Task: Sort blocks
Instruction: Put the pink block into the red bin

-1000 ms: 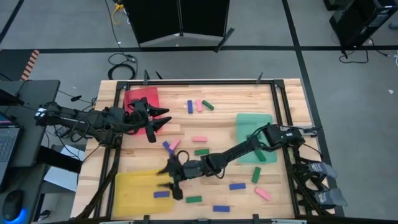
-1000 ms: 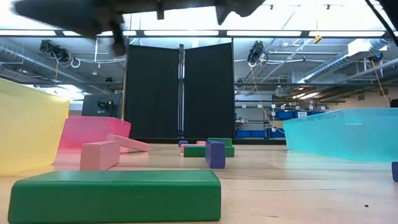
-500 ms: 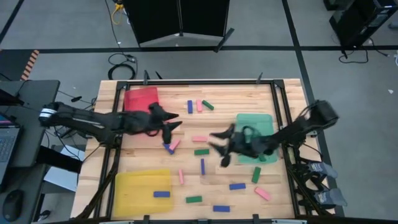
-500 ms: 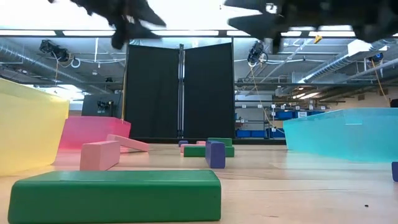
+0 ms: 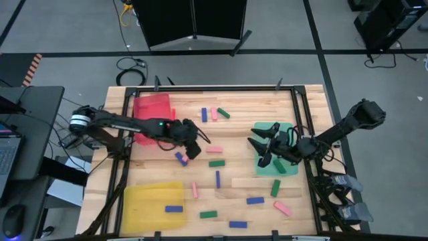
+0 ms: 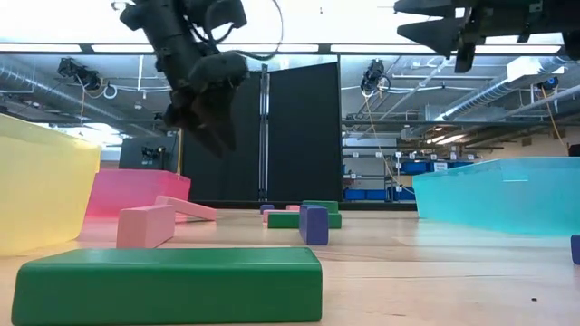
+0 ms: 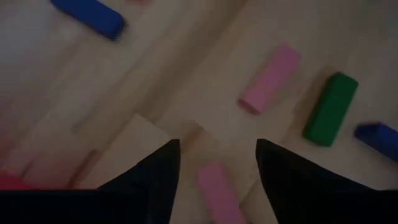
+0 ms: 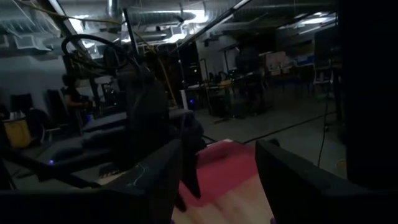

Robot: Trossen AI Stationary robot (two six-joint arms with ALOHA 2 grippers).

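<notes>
From above, my left pincer (image 5: 194, 142) hangs open over the middle of the slatted wooden table (image 5: 234, 197), a small pink bar block (image 5: 188, 155) and a purple one (image 5: 180, 158) just at its seven o'clock. My right pincer (image 5: 262, 148) spreads open over the translucent green plastic tray (image 5: 274, 130), empty. The other small bar blocks, pink, green and blue, lie scattered; one blue block (image 5: 173, 209) sits in the yellow tray (image 5: 144, 201).

At table level, a long green block (image 6: 168, 285) lies nearest, a pink one (image 6: 145, 225) behind it.

Past my left fingers (image 7: 155, 171), a pink block (image 7: 219, 193) lies between them, another pink (image 7: 270, 79) and a green one (image 7: 330, 108) at one o'clock.

My right wrist camera looks across at the flat red tray (image 8: 225, 169).
</notes>
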